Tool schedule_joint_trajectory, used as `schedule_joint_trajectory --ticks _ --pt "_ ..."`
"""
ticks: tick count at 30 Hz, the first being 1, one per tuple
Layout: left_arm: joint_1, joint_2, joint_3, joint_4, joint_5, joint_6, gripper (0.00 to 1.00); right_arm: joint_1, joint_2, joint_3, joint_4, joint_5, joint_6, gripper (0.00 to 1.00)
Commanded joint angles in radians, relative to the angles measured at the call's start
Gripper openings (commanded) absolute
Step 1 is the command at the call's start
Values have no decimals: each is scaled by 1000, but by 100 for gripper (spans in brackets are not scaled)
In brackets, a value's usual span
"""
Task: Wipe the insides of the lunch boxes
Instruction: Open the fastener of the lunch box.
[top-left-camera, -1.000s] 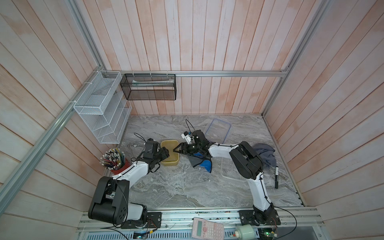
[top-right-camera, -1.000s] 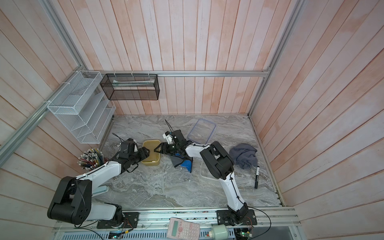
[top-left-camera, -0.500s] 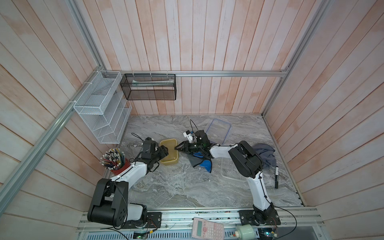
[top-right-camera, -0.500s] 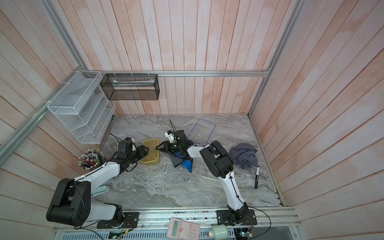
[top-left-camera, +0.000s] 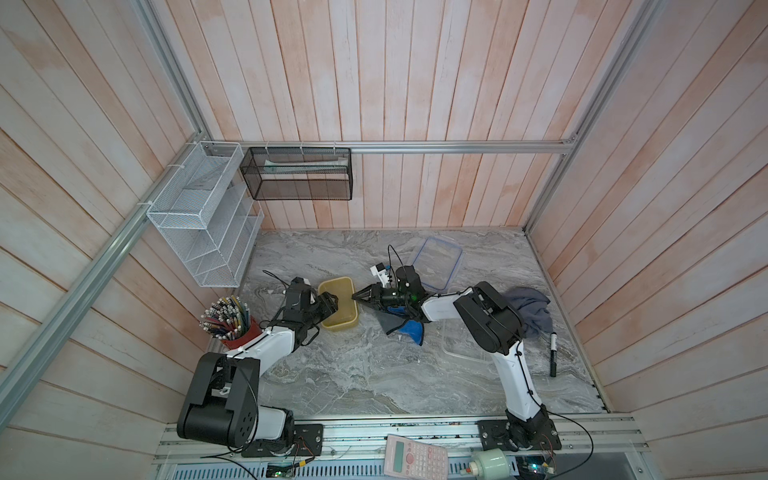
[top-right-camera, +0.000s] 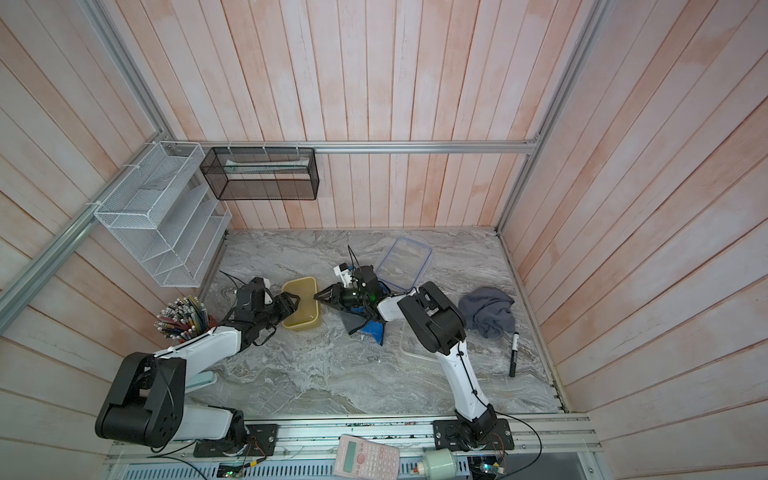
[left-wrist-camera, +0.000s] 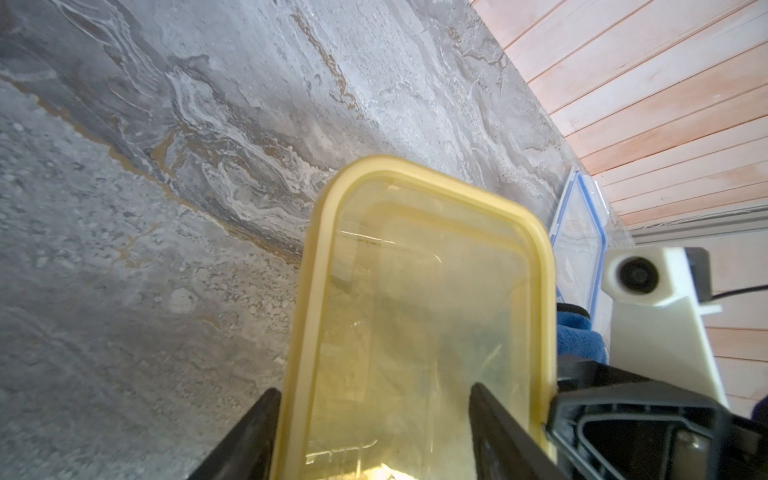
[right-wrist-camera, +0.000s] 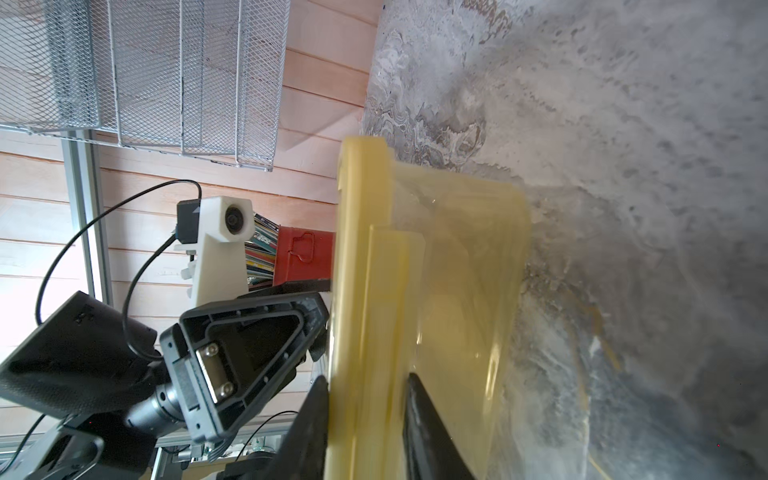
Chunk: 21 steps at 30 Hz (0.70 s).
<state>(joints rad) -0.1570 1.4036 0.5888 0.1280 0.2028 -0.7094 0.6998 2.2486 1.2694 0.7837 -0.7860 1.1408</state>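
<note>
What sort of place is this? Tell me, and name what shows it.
Probably a robot test cell mocked up as a desk corner: wood-panel walls on aluminium framing, a marble-look tabletop, and wire organizers beside a pencil holder.

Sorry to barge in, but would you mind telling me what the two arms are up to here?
Both arms are working on the small yellow lunch box on the marble table. The left claw straddles one end of it, and the right claw is pinching the lid's edge tab at the opposite side. The lid is still on. A blue cloth lies beside the box, unused.
</note>
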Motion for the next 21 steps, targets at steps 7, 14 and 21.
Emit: schedule_joint_trajectory --ticks 7,14,21 --pt "-3 46 12 -142 -82 -3 69 9 15 -11 88 -26 5 11" --pt "-2 68 32 -222 -167 17 69 9 -12 18 -113 25 -74 5" --pt "-3 42 1 -179 -142 26 69 -2 2 30 -130 28 -72 7"
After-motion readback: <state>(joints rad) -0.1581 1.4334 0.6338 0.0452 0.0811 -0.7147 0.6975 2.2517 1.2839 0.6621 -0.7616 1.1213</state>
